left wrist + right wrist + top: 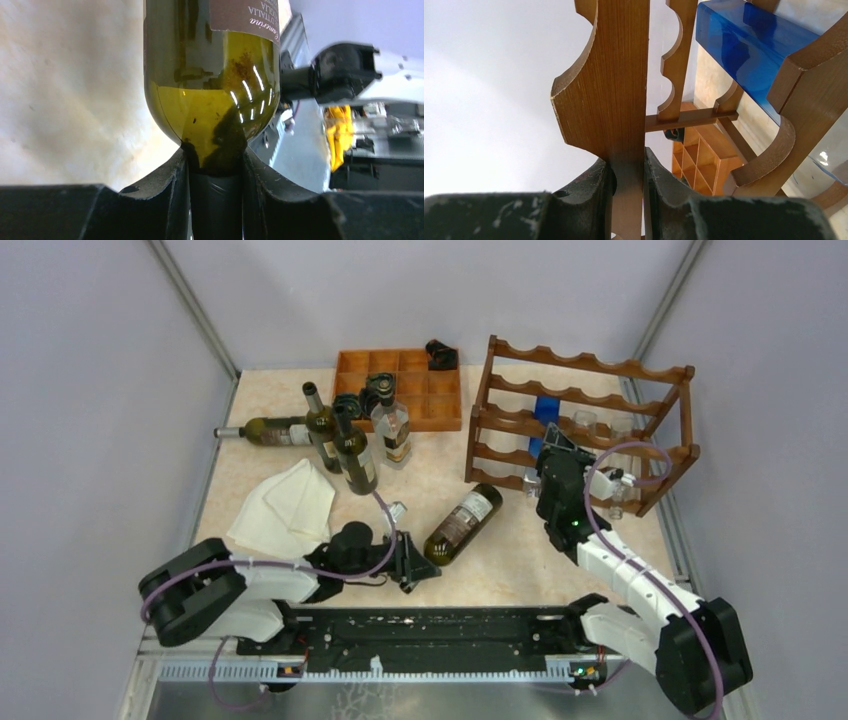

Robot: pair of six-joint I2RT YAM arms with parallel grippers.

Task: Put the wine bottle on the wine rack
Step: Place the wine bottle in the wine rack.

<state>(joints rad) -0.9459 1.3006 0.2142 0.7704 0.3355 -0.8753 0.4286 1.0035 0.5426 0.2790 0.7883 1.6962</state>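
Grey walls box in a pale marbled worktop point(440, 475). My left gripper point(412, 565) is clenched on the neck of the wine bottle point(462, 523), which lies near the front edge, base pointing far-right toward the wine rack point(590, 365). My right gripper point(628, 185) pinches what looks like a scalloped rack rail.

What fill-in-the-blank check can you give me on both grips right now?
1. The left fingers are shut on the bottle's ____.
2. The right fingers clamp a rail of the ____.
3. The block lying in it is ____.
Missing words: neck; rack; blue.
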